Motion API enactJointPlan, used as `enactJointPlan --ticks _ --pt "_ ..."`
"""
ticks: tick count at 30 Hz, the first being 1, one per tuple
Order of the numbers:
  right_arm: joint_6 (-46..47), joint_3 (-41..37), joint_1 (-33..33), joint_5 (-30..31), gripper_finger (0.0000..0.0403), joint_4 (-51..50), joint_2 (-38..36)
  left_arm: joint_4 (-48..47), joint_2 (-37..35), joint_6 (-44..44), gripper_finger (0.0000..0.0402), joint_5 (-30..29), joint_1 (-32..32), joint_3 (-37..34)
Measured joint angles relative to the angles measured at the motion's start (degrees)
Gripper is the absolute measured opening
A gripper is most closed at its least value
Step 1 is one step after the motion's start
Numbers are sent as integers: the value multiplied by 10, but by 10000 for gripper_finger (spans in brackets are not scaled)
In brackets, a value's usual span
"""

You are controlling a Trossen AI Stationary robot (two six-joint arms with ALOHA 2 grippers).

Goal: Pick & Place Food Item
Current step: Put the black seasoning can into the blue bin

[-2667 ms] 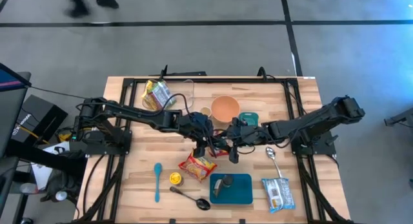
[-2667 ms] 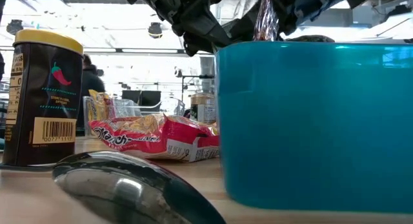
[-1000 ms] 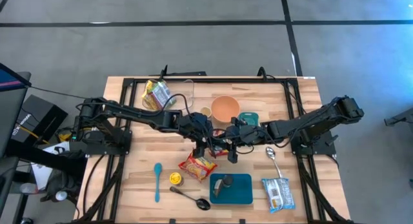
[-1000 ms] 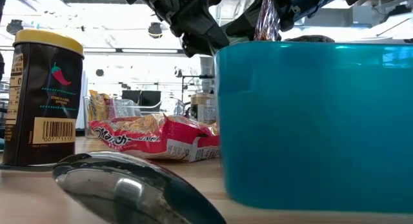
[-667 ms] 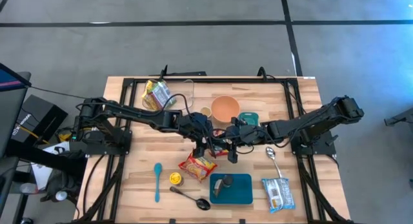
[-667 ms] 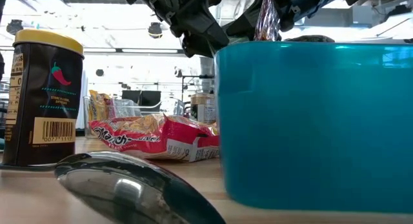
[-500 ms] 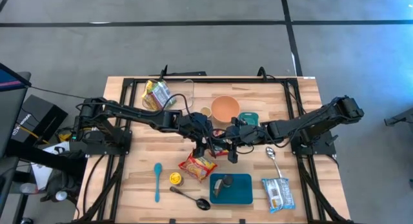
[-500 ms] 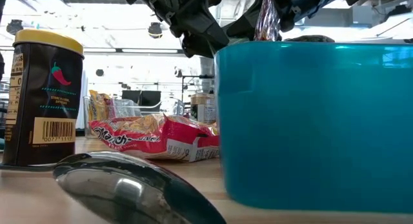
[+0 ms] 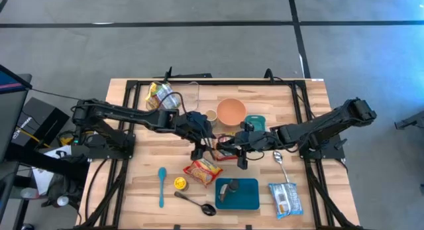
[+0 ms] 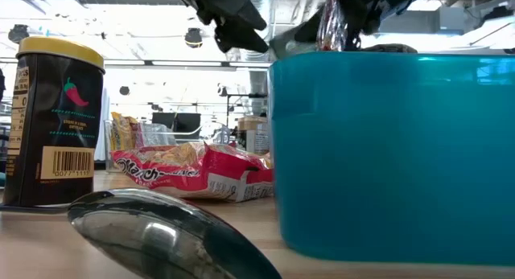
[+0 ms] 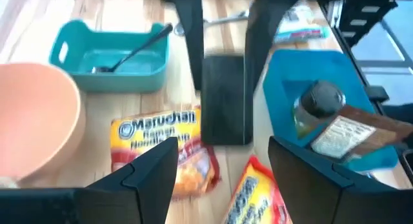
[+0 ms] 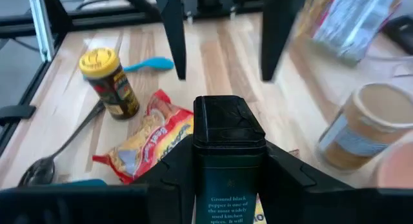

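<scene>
- The table [image 9: 139, 183] lies below both tools, crowded with packets and dishes, so there is little free wood straight under the right tool.
- The blue tray [image 9: 252, 183] sits near the right tool, on the side away from the orange bowl [image 9: 231, 111]. A jar already stands in it. I judge the tray a likely place to set things down, though the task names none.
- The right tool [image 12: 229, 169] is clenched on the black pepper tin [image 12: 229, 130], one finger on each flat side. It holds the tin upright in the air over the middle of the table.
- The left tool [image 11: 222, 146] faces it, fingers spread and holding nothing, just clear of the tin.
- The Maruchan ramen packet [image 11: 158, 130] lies directly beneath the two tools.
- To do this step well, the left tool should pull back fully before the right arm swings. The right tool should keep the tin upright and lift it clear of the packet. It should let go only once the base rests flat.
</scene>
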Motion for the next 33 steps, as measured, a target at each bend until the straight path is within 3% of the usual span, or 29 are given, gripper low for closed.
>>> enactJointPlan --ticks 13,33 --pt "32 0 106 125 118 -86 -76 10 -22 9 237 -7 0 0" --pt "157 0 306 290 122 -93 -73 26 -22 9 237 -7 0 0"
